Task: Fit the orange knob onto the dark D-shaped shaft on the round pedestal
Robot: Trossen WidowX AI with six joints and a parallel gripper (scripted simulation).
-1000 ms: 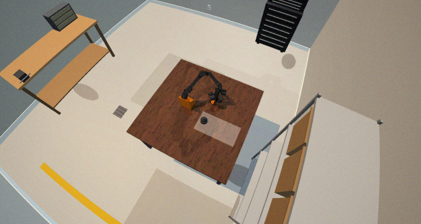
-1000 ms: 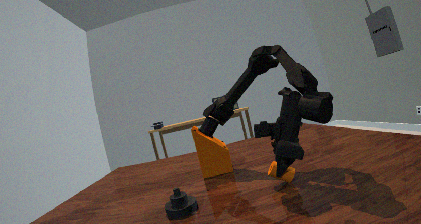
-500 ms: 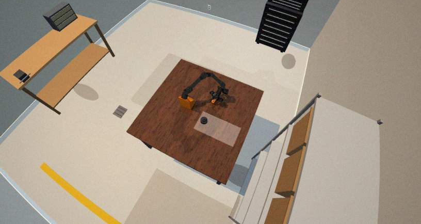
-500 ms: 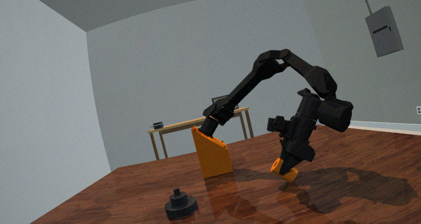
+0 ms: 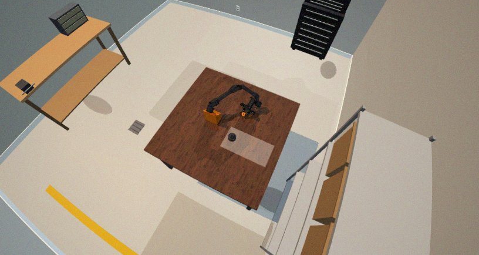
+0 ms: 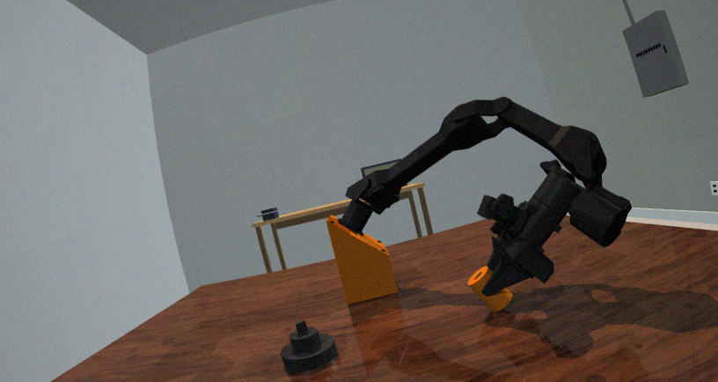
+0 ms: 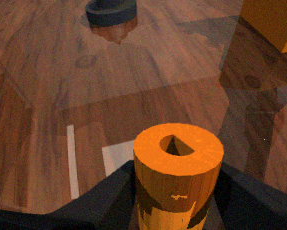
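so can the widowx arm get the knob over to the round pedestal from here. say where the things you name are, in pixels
Probably yes: the gripper (image 5: 244, 113) (image 6: 487, 284) (image 7: 174, 167) holds the orange knob (image 5: 243, 114) (image 6: 501, 300) (image 7: 177, 182), and nothing visible stands between it and the pedestal (image 5: 231, 137) (image 6: 309, 355) (image 7: 111, 19).

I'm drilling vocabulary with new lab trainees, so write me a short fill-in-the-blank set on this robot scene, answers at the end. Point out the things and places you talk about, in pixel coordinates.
1. The end effector (image 5: 243, 113) (image 6: 487, 286) (image 7: 174, 167) is closed on the ____ knob (image 5: 243, 114) (image 6: 496, 299) (image 7: 177, 170).
2. The hole in the knob's end face is shaped like the letter ____.
3. The pedestal (image 5: 231, 137) (image 6: 309, 356) (image 7: 112, 17) is ____ in outline, seen from above.
4. The arm is mounted on an orange ____ (image 5: 212, 117) (image 6: 364, 274) (image 7: 277, 25).

Missing words: orange; D; round; base
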